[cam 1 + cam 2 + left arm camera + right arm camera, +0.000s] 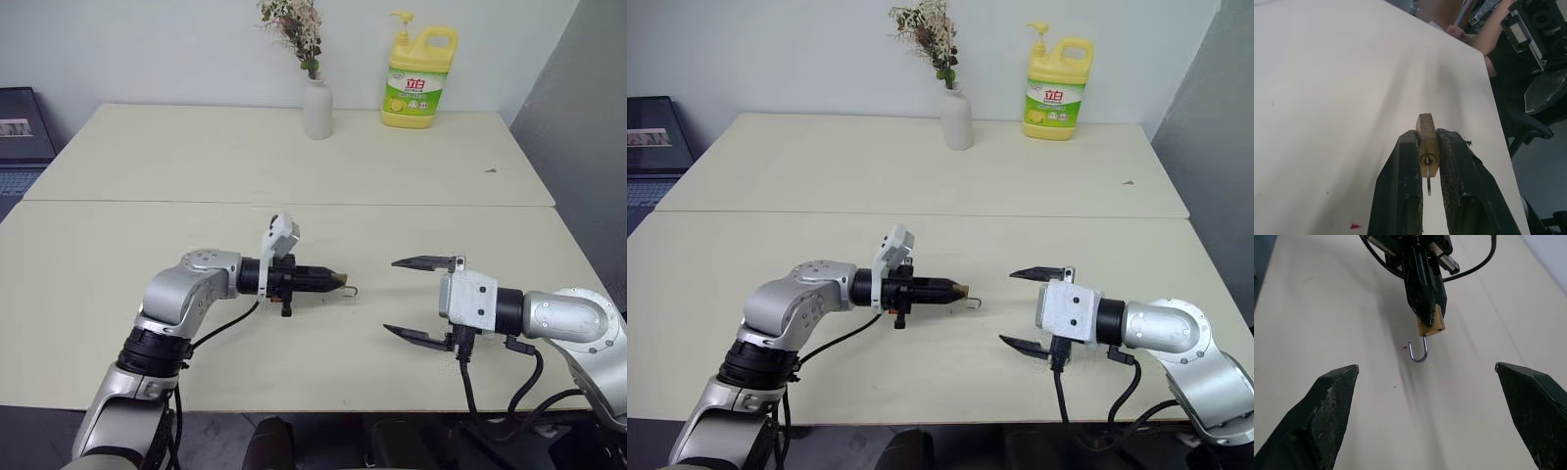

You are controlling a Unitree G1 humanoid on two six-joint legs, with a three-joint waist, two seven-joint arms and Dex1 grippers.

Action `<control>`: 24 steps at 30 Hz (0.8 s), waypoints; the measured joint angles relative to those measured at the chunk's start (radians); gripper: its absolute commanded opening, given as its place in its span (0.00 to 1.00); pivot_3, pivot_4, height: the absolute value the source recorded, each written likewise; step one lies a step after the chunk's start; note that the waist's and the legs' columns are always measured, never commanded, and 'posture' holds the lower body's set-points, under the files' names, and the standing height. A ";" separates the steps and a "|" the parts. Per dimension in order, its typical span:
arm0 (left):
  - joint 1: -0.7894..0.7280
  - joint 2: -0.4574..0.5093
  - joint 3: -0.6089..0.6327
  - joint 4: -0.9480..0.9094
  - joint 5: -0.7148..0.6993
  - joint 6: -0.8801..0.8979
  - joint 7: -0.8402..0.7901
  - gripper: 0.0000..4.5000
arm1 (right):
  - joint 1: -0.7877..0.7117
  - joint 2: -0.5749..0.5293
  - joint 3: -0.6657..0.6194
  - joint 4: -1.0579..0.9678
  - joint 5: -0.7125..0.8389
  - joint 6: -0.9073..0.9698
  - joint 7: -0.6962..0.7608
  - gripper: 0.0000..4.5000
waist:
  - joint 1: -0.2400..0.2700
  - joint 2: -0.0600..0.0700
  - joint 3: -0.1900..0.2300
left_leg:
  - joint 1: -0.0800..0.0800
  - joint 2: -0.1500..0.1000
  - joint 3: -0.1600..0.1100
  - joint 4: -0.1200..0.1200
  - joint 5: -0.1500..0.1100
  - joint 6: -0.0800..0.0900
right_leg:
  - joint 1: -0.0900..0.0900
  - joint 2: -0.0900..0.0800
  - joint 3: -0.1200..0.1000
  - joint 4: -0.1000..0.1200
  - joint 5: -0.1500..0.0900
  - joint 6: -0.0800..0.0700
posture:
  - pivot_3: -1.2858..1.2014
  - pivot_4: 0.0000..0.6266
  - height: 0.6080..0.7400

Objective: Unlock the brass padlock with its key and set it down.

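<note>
My left gripper [338, 280] is shut on the brass padlock [1430, 326], holding it a little above the table [294, 166] near its middle. The padlock's silver shackle [1419, 352] hangs swung open like a hook, pointing toward my right gripper. In the left wrist view the padlock [1427, 144] sits clamped between the two fingers. A thin silver strip, seemingly the key [1428, 181], sticks out of its keyhole edge-on. My right gripper [390, 296] stands wide open with nothing in it, a short way to the right of the shackle.
A white vase [316, 108] with dried flowers and a yellow detergent bottle [419, 78] stand at the table's far edge. A laptop [20, 127] lies off to the left. A person's arm [1484, 34] and a chair are beyond the table edge.
</note>
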State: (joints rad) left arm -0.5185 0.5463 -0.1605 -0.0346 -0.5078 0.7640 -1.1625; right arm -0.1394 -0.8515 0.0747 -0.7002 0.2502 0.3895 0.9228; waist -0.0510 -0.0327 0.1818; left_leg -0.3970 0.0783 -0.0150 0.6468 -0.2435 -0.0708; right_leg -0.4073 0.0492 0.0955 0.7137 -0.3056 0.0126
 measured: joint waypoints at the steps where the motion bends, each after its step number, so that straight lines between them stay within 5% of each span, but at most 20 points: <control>1: 0.008 0.000 -0.004 0.001 0.006 -0.003 0.004 0.04 | 0.000 -0.006 0.006 -0.003 0.000 0.009 0.002 1.00 | 0.000 0.000 0.000 | 0.000 0.000 0.000 0.000 0.000 0.000 | 0.000 0.000 0.000 0.000 0.000 0.000 | 0.52 0.24 1.00; 16: 0.052 -0.027 -0.031 0.074 0.069 -0.058 0.051 0.04 | -0.008 -0.033 0.092 -0.002 -0.031 0.016 0.030 1.00 | 0.000 0.000 0.000 | 0.000 0.000 0.000 0.000 0.000 0.000 | 0.000 0.000 -0.001 0.000 0.000 0.000 | 0.52 0.24 1.00; 24: 0.033 -0.034 -0.029 0.130 0.098 -0.105 0.080 0.62 | -0.026 -0.033 0.098 -0.002 -0.027 0.037 0.035 1.00 | 0.000 0.000 0.000 | 0.000 0.000 0.000 0.000 0.000 0.000 | 0.000 0.000 -0.001 0.000 0.000 0.000 | 0.52 0.24 1.00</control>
State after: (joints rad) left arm -0.4851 0.5127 -0.1900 0.0955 -0.4098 0.6594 -1.0824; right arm -0.1652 -0.8846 0.1729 -0.7020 0.2232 0.4265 0.9582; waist -0.0509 -0.0327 0.1818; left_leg -0.3969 0.0782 -0.0150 0.6467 -0.2436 -0.0707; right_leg -0.4073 0.0492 0.0946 0.7134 -0.3057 0.0127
